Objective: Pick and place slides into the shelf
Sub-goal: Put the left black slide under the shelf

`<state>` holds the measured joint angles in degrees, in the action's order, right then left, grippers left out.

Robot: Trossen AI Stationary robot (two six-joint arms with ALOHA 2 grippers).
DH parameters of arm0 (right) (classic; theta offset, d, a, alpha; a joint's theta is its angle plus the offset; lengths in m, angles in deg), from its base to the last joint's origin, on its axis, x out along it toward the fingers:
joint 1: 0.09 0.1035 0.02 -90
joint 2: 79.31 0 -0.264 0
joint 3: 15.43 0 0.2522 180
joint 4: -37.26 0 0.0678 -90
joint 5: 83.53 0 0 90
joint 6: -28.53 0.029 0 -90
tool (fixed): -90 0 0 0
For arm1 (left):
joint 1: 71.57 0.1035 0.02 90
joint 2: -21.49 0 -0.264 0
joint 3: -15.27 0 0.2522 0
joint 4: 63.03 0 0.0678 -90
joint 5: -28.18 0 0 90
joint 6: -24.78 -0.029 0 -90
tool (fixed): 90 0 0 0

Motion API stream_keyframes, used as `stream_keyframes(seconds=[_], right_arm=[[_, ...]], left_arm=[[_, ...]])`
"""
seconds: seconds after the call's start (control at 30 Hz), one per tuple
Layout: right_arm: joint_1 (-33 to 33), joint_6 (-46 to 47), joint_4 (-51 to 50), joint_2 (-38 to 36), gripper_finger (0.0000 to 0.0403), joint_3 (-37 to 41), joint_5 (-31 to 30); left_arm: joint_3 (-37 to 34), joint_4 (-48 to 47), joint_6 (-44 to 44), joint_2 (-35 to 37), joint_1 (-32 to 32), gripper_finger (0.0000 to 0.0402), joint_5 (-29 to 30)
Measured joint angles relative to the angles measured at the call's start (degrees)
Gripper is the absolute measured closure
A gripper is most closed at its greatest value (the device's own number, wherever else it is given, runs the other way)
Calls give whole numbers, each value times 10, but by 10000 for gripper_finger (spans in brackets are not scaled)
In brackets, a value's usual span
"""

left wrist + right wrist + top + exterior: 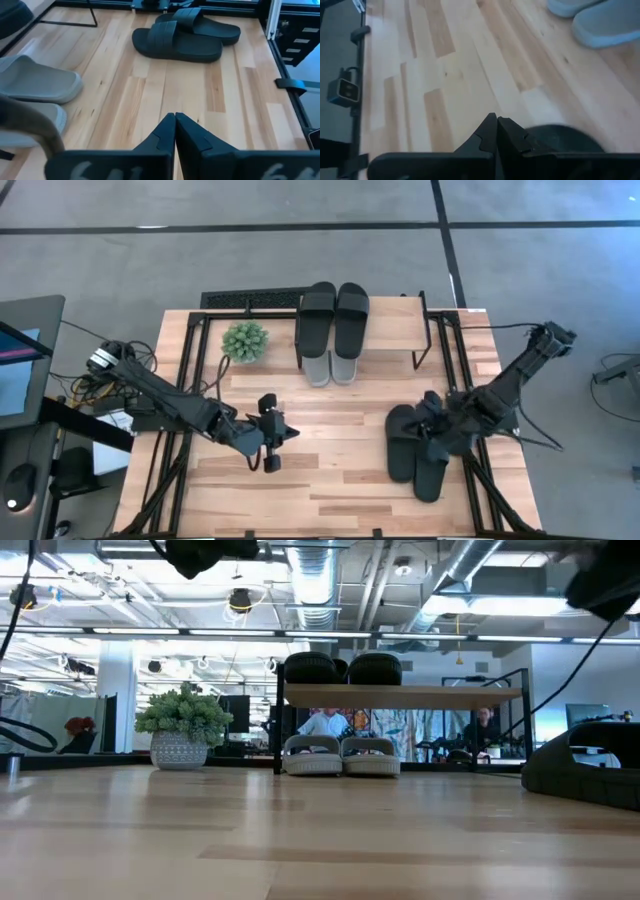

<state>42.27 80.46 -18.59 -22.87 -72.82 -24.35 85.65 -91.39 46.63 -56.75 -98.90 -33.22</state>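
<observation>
No brand mark or readable writing shows on any of the sandals; only blurred pale digits appear on the left claw's body in its wrist view, too cut off to read.

The left arm reaches in from the desk's left edge, bent low over the boards, and its left claw (270, 442) hangs above bare wood near the desk's (330, 480) middle, fingers pressed together with nothing between them. The right arm comes in from the right edge, folded at the elbow, and its right claw (432, 430) sits over the loose black pair (415, 448), fingers also pressed together and empty; in the right wrist view the rounded toe of a black sandal (565, 139) lies just under the closed tips.

The shelf (395, 323) stands at the desk's far edge: a light wooden board on thin black metal legs. A matte black pair (333, 318) lies side by side on its top board, with wide ribbed straps. A light grey pair (331, 367) sits under the board on the desk, heels poking out toward the arms, smooth and soft-edged. The loose black pair lies flat on the desk's right side, the two sandals touching, well apart from the shelf.

A small green plant in a pale patterned pot (245, 341) stands just left of the shelf.
</observation>
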Motion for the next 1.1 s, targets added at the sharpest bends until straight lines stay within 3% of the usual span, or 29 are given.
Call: stream_keyframes(seconds=[0.33, 0.6, 0.87, 1.1], right_arm=[[108, 136, -14, 62, 403, 0, -23], [123, 171, -14, 138, 403, 0, -23], [123, 172, -50, 149, 403, -17, -23], [126, 205, -120, 123, 403, -20, -25]], left_arm=[[0, 33, -1, -35, 0, 401, -2], [0, 38, -3, -35, 0, 401, 4], [0, 43, -4, -35, 3, 401, 12], [0, 192, -116, -89, 43, 401, -7]])
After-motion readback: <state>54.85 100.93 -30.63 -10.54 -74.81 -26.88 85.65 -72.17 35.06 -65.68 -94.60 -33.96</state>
